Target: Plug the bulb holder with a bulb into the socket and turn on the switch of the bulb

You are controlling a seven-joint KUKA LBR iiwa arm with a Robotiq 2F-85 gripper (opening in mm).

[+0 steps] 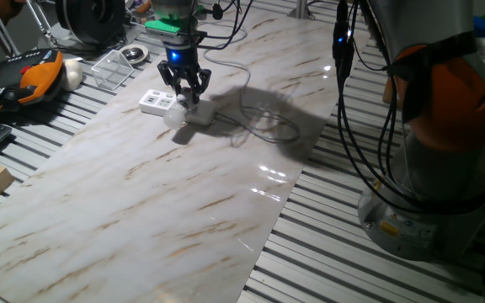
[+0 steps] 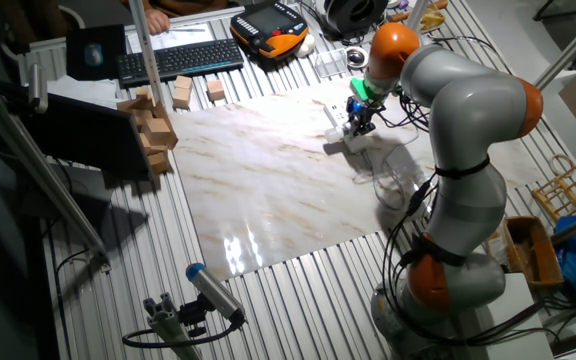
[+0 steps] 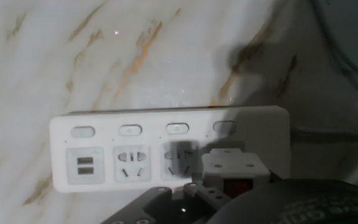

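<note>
Item: bulb holder (image 3: 235, 171), red switch facing us, sitting over the right-hand outlets of the socket (image 3: 104, 158). We see our gripper (image 1: 185, 87) directly above it, clasped on it. The strip's long axis runs left-right in the hand view.

Robotics lab: slatted alu bench (image 2: 298, 300), keyboard (image 2: 178, 60), teach pendant (image 2: 268, 25), cables

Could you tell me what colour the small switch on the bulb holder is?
Red; the switch shows best in the hand view.
</note>
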